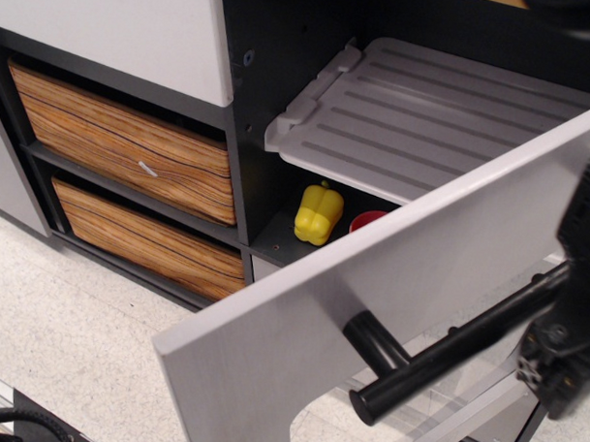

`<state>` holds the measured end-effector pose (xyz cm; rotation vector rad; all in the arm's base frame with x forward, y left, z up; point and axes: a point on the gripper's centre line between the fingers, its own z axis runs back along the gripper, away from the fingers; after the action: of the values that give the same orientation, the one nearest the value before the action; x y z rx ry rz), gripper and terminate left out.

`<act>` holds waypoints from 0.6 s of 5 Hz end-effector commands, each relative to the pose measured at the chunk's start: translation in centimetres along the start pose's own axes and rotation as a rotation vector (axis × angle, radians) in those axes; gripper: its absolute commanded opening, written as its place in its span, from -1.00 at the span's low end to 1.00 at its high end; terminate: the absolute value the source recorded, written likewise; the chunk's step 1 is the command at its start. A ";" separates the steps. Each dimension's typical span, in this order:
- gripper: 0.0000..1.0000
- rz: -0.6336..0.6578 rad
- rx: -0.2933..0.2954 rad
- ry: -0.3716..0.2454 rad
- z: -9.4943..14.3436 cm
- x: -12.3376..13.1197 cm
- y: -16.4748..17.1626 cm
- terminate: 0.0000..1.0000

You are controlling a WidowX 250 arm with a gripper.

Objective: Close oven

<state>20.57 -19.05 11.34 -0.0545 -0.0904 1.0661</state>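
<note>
The oven stands open. Its brushed-grey door (pixel 370 292) swings out toward me, with the thick black bar handle (pixel 446 348) across its front. The ribbed grey rack (pixel 425 114) shows in the dark cavity behind it. My gripper (pixel 567 347) is a dark shape at the right edge, at the right end of the handle and overlapping it. Its fingers are blurred and cut off by the frame, so I cannot tell whether they are open or shut, or whether they touch the handle.
A yellow toy pepper (pixel 318 214) and a red object (pixel 366 222) sit in the cavity under the rack. Two wood-grain drawers (pixel 123 142) stack at the left under a white panel (pixel 118 26). Pale floor (pixel 68 339) lies below, with a black cable (pixel 7 426) at the bottom left.
</note>
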 end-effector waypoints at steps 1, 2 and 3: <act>1.00 -0.024 0.004 -0.021 0.3 2.7 0.4 -1.00; 1.00 -0.010 -0.019 -0.032 1.5 4.8 0.9 -1.00; 1.00 -0.006 -0.024 -0.048 2.1 6.8 1.2 -1.00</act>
<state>22.41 -12.66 12.48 -0.0146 -0.1264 1.0584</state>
